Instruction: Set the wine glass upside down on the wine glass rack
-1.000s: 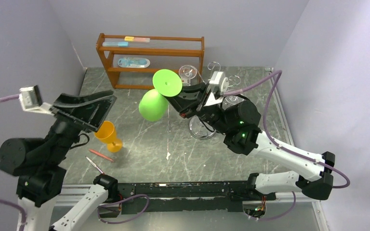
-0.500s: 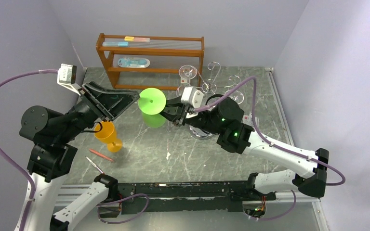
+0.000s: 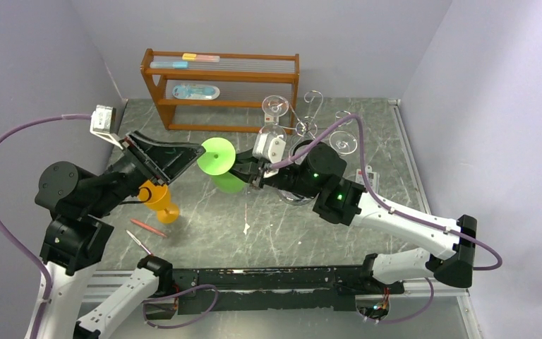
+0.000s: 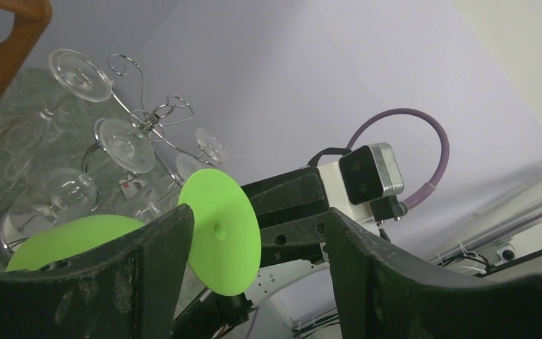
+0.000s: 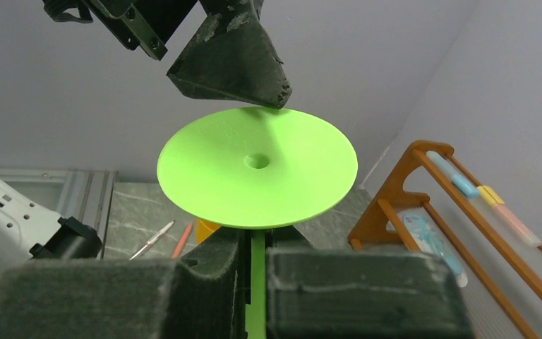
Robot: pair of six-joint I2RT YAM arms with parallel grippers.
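A bright green wine glass (image 3: 217,158) hangs in the air over the table's middle, tilted, its round foot (image 5: 257,166) toward the left arm. My right gripper (image 3: 244,171) is shut on its stem (image 5: 257,272), just under the foot. My left gripper (image 3: 187,157) stands open at the foot. In the left wrist view the foot (image 4: 219,229) lies between the fingers (image 4: 157,272), close to the left one and apart from the right. The green bowl (image 4: 70,240) shows lower left. The chrome wine glass rack (image 3: 305,126) stands behind my right arm, with clear glasses (image 3: 275,106) hanging on it.
An orange glass (image 3: 159,200) stands on the table below my left gripper, with two pens (image 3: 147,227) near it. The brown wooden shelf (image 3: 219,85) lines the back wall. The rack's round base (image 3: 295,197) is partly hidden by my right arm.
My left arm swung in from the far left to the glass's foot, its jaws narrowing a little. My right arm carried the green glass leftward and lower, away from the rack.
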